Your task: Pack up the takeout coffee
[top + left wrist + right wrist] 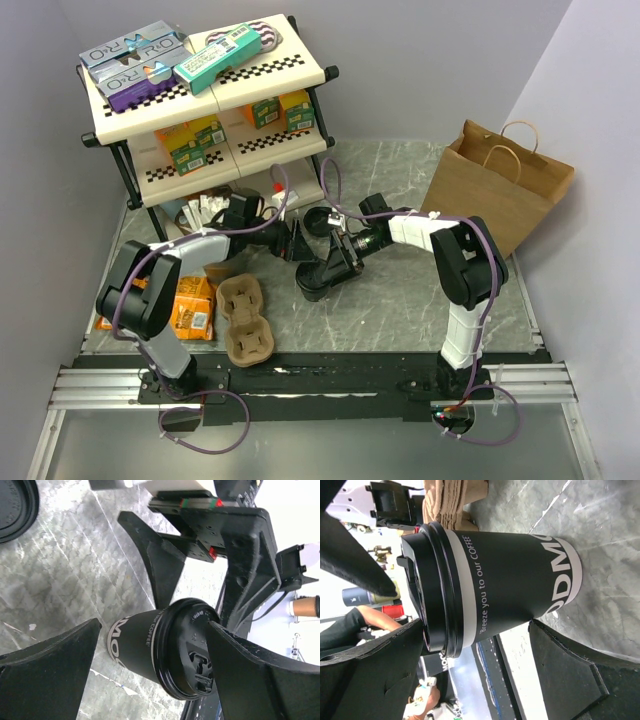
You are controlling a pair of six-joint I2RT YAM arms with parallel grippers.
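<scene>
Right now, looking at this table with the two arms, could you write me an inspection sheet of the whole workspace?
Surface: grey marbled tabletop, a few pale specks.
Job's things: black takeout coffee cup with a black lid, upright on the table.
Clutter: pulp cup carrier, orange snack packets, shelf rack with boxes, brown paper bag at the right.
Grippers: left end effector and right end effector both open, facing the cup from opposite sides; whether they touch it cannot be told.
Cables: purple cables looped along both arms.
Surroundings: plain pale walls; metal rails at the near edge.
</scene>
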